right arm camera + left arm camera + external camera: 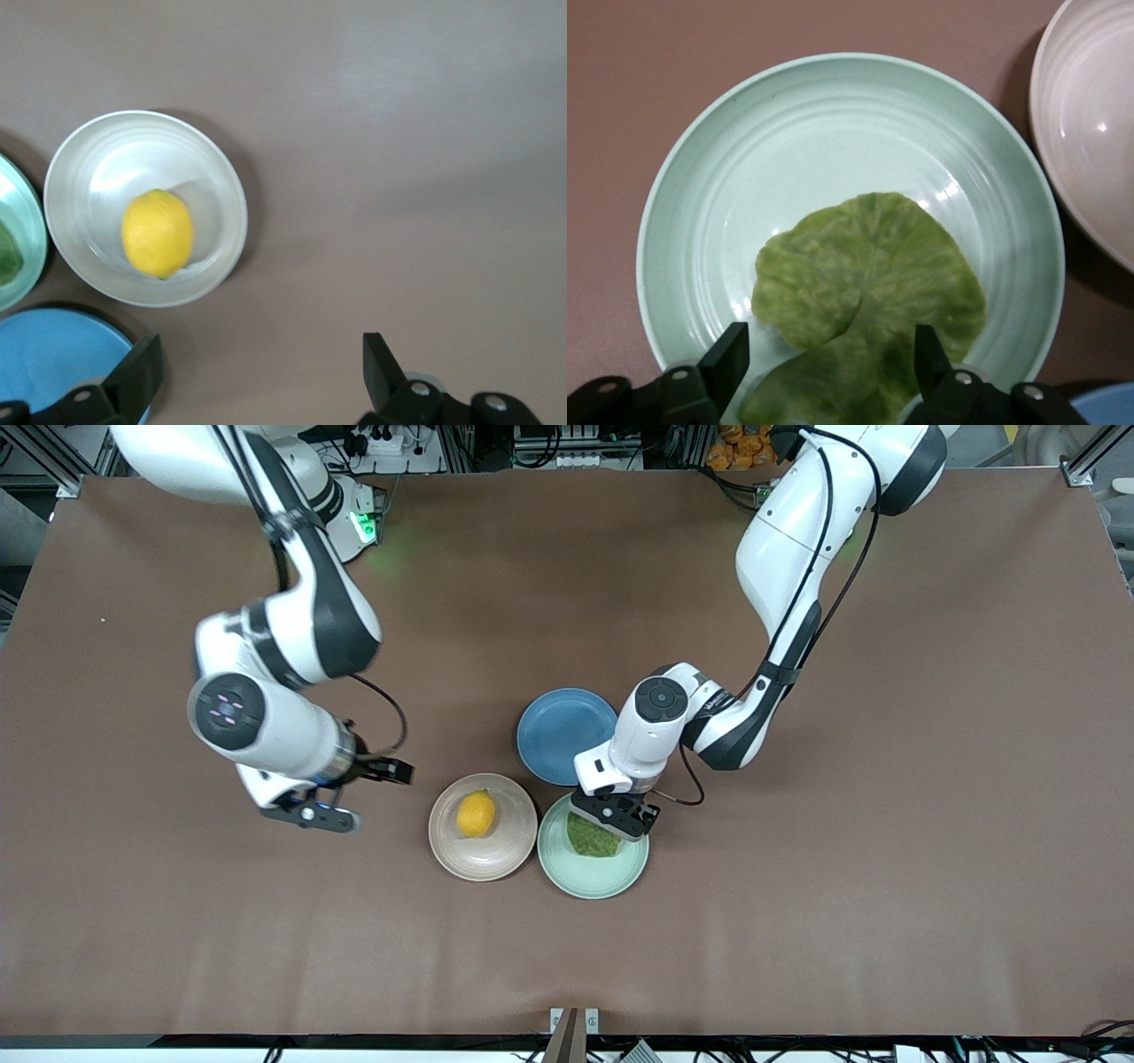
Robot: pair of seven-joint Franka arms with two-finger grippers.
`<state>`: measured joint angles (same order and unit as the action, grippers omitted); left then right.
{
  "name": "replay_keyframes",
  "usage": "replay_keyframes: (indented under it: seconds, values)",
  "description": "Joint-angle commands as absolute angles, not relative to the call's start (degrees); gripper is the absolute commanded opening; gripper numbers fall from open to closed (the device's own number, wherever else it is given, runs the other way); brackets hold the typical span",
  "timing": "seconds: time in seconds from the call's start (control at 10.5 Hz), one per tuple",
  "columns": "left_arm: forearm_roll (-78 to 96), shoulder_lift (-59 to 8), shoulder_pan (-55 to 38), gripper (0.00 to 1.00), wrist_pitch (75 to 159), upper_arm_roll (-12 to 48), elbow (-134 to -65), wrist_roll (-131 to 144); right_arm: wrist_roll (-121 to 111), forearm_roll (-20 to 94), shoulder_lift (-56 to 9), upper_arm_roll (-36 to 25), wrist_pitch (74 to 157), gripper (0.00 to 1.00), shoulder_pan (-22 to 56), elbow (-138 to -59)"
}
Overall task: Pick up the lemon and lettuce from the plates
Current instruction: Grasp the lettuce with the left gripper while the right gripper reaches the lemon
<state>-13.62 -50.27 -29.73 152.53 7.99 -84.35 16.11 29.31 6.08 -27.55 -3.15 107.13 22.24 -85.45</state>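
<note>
Front view: the left end effector [615, 815] sits low over the mint green plate [592, 875], just above the lettuce [592, 838], with nothing held. The right end effector [312, 812] hangs over bare tabletop [797, 921] toward the right arm's end, well apart from the beige plate [483, 854] that carries the lemon [477, 813]. The two plates touch or nearly touch at their rims. A blue plate [560, 731] lies just farther from the camera than both, nothing on it.

Left wrist view: fingers [728, 358] spread apart, straddling the edge of the lettuce [868, 292]. The leaf lies flat against the glossy mint plate [833, 124]. It looks thin, limp and very light, likely to tear or slide on the glaze. A pinch at a raised, wrinkled edge seems safer than a push straight down on the flat middle.

Right wrist view: fingers [139, 376] wide apart, nothing between them, over plain tabletop. The lemon [158, 232] rests off-centre in the ridged beige plate [106, 150]. It appears firm and smooth-skinned, moderately heavy for its size, and liable to roll. A grip across the narrow middle looks best.

Surface: brown matte covering, flat, unmarked. Aluminium framing, cables and a power strip line the edge by the arm bases.
</note>
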Motion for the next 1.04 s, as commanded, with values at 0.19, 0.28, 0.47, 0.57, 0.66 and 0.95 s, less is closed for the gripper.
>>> replay_keyframes:
  seconds: [0.19,0.28,0.47,0.57,0.66,0.95]
  values:
    - [-17.1,-50.6,-31.4,0.09,152.8,6.2,-83.2,20.1,41.1,8.0,-37.5,-3.3,120.4,1.0,27.6,-84.7]
    - [-17.1,-50.4,-31.3,0.0,152.8,6.2,-83.2,22.5,43.4,8.0,-39.2,-3.3,123.6,1.0,28.6,-84.7]
    - [-16.7,-48.9,-30.9,0.0,152.1,6.2,-83.3,23.9,45.5,8.0,-41.8,-3.3,127.5,1.0,29.6,-84.7]
    - [-16.5,-47.1,-30.2,0.0,149.3,6.5,-83.4,24.0,46.0,8.0,-42.6,-3.3,128.5,1.0,30.0,-84.6]
    - [-16.1,-44.1,-29.5,0.0,144.5,6.8,-83.3,24.1,46.8,7.9,-43.4,-3.3,129.9,1.0,30.1,-84.6]
    - [-9.8,-35.3,-24.7,0.0,130.8,6.9,-84.1,24.6,48.8,7.6,-46.8,-3.6,133.5,1.0,31.6,-84.3]
